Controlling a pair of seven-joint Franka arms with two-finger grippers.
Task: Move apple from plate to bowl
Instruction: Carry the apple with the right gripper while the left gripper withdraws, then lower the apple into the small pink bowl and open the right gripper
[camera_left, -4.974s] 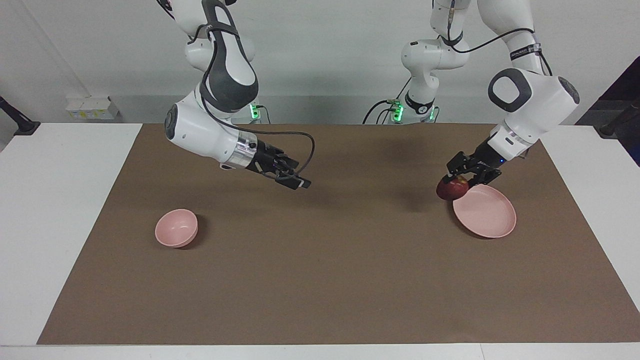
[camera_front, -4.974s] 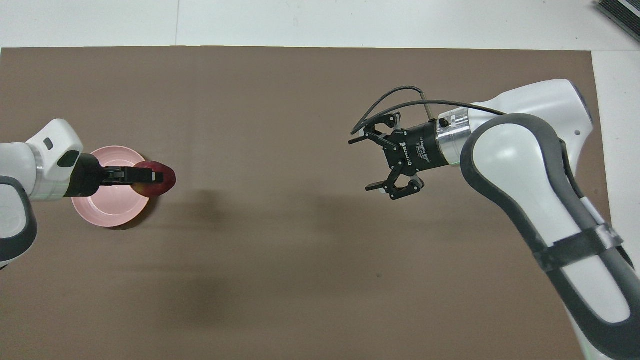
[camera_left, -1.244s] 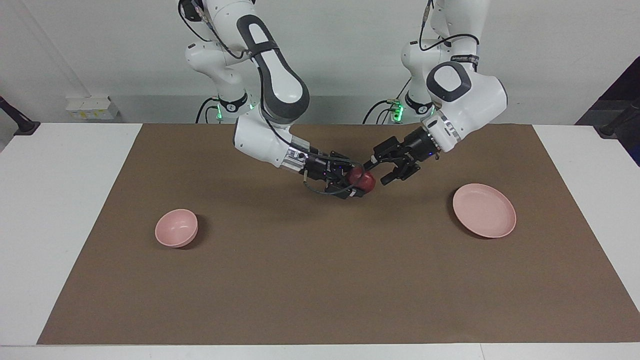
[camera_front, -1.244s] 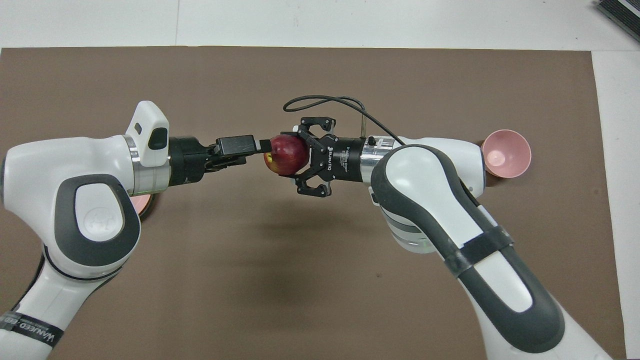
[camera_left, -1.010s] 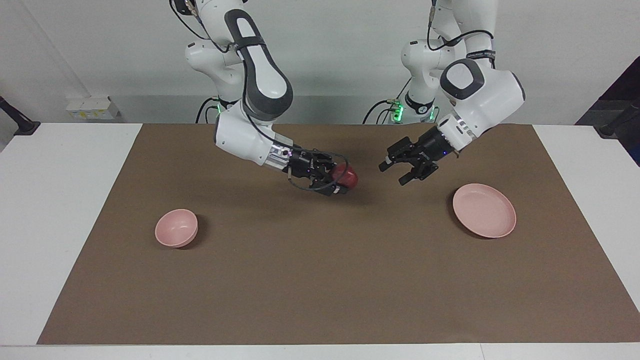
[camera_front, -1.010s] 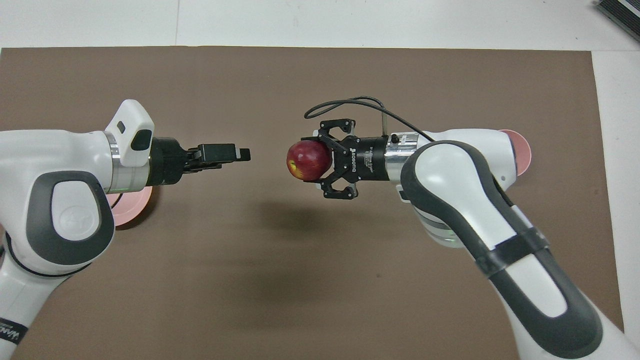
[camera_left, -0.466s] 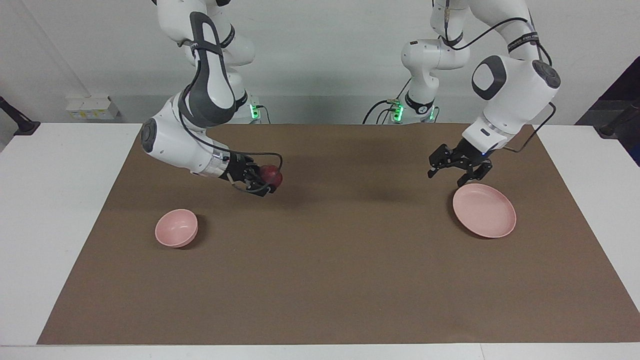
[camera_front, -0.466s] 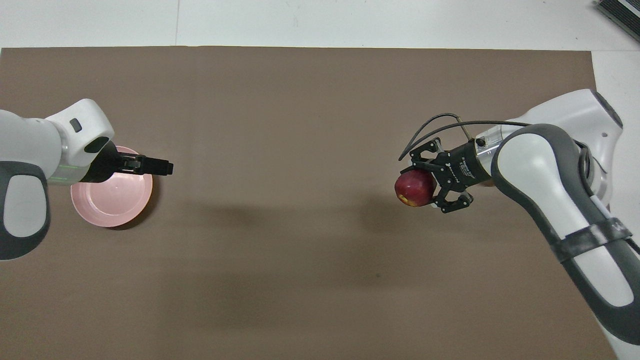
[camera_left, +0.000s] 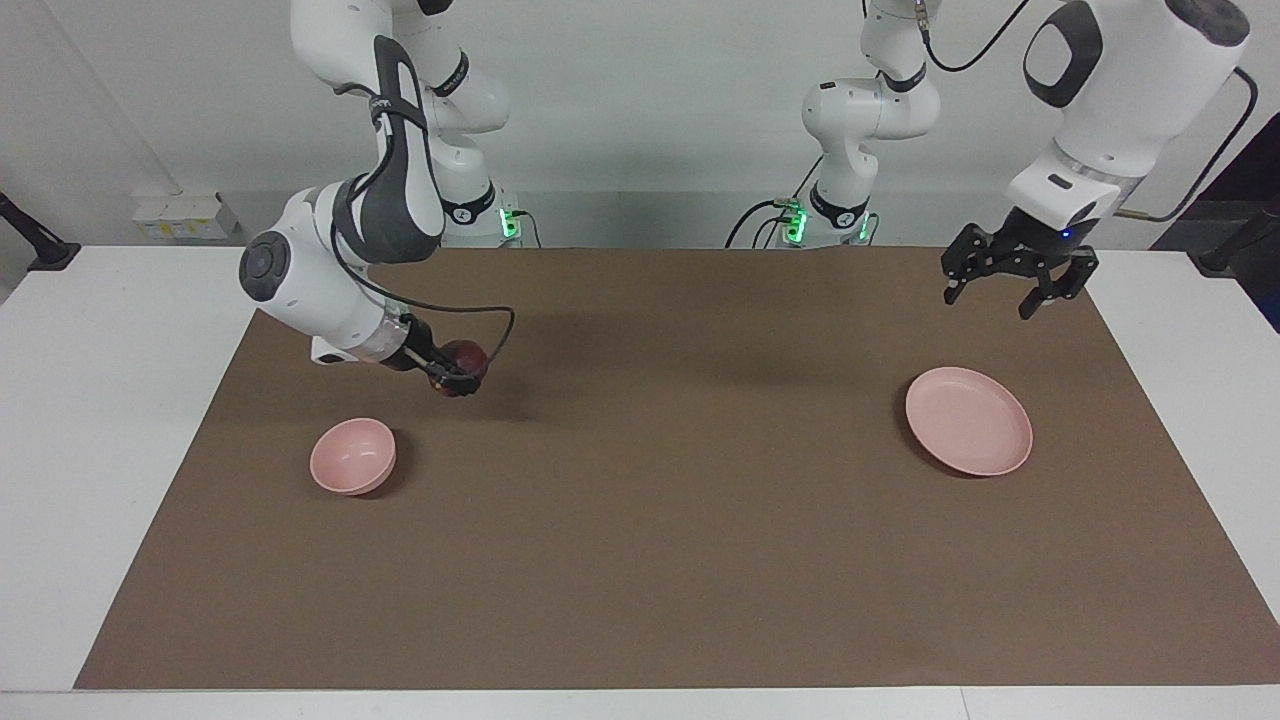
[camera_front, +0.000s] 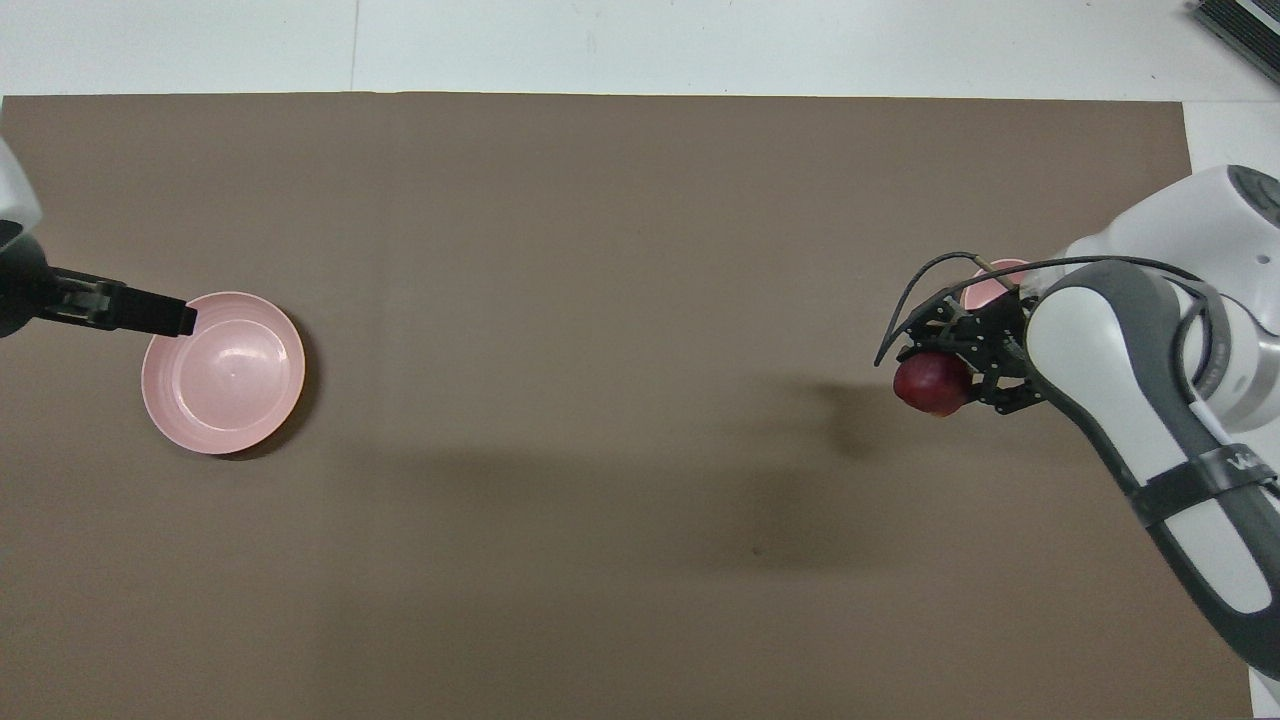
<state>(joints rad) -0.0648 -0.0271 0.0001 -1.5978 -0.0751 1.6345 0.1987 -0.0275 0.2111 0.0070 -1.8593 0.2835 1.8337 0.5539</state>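
The right gripper (camera_left: 462, 380) is clamped on the apple (camera_left: 461, 355), held in the air over the brown mat (camera_left: 640, 520) just beside the bowl (camera_left: 352, 456) (toward the robots' side of it, not above it). The left gripper (camera_left: 1008, 283) is raised with its fingers spread wide and nothing in them, over the mat near the plate (camera_left: 968, 421), which sits bare at the left arm's end of the table.

flat round pale pink plate (camera_left: 968, 434) lies toward the left arm's end of the desk (camera_left: 640, 560); small deep pale pink bowl (camera_left: 352, 456) toward the right arm's end, well apart.
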